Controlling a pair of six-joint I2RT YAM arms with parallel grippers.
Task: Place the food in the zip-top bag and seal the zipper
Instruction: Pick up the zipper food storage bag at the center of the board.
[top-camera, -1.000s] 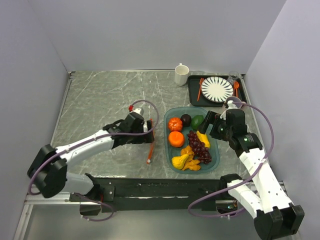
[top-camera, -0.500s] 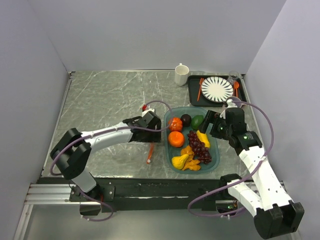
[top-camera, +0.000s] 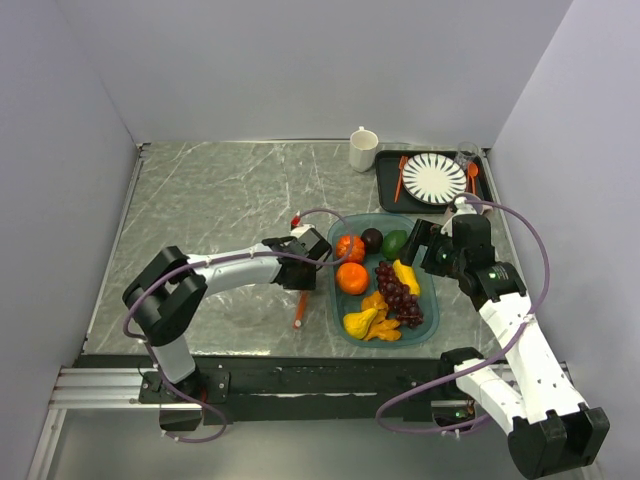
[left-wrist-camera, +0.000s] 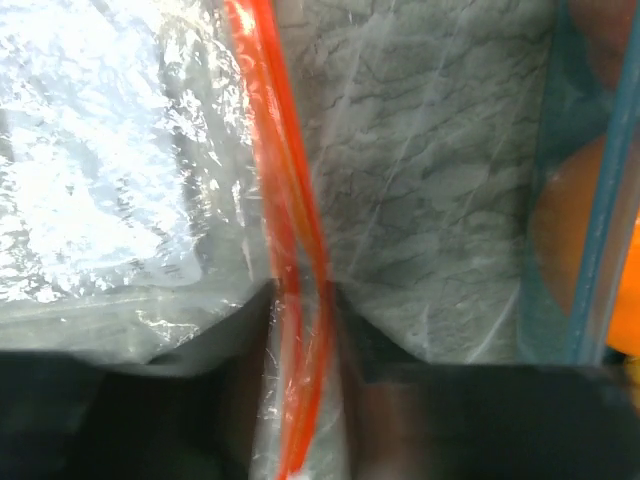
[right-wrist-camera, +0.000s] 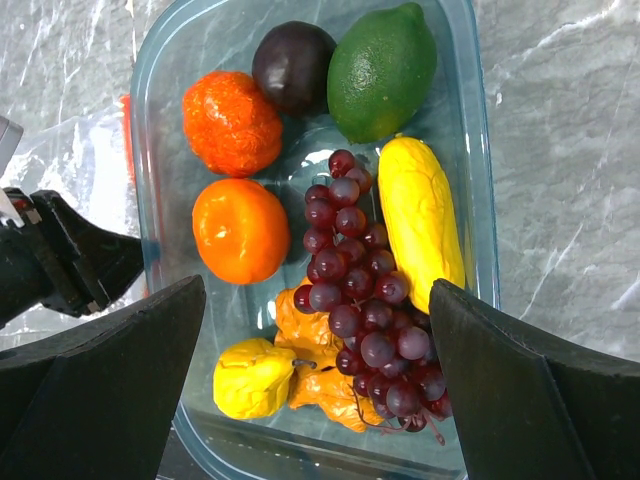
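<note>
The zip-top bag (left-wrist-camera: 110, 170) lies flat and crinkled on the marbled surface (top-camera: 220, 190), just left of the teal tray (right-wrist-camera: 455, 110). Its mouth faces the tray. The orange-red zipper (left-wrist-camera: 283, 190) runs along that edge, roughly parallel to the tray's left wall, and in the overhead view its free end pokes out below the left wrist. The left fingers (left-wrist-camera: 120, 410) are closing around the zipper, not yet pinching the strip and the clear plastic around it. The two halves of the strip seem to part slightly just past the fingers. All of the food sits in the tray and none in the bag. A rough orange round (right-wrist-camera: 230, 122) and a smooth orange round (right-wrist-camera: 240, 230) line the left side. A dark plum (right-wrist-camera: 292, 65) and a green fruit (right-wrist-camera: 382, 70) touch at the far end. A purple grape bunch (right-wrist-camera: 360, 300) runs down the middle beside a long yellow piece (right-wrist-camera: 420, 220), and the yellow pieces (right-wrist-camera: 252, 378) cluster at the near end. The right fingers (right-wrist-camera: 90, 380) are spread wide and hold nothing, hanging over the tray's right side. Well behind, a white mug (top-camera: 363, 149) stands beside a dark tray (top-camera: 385, 195) carrying a striped plate (top-camera: 434, 179).
</note>
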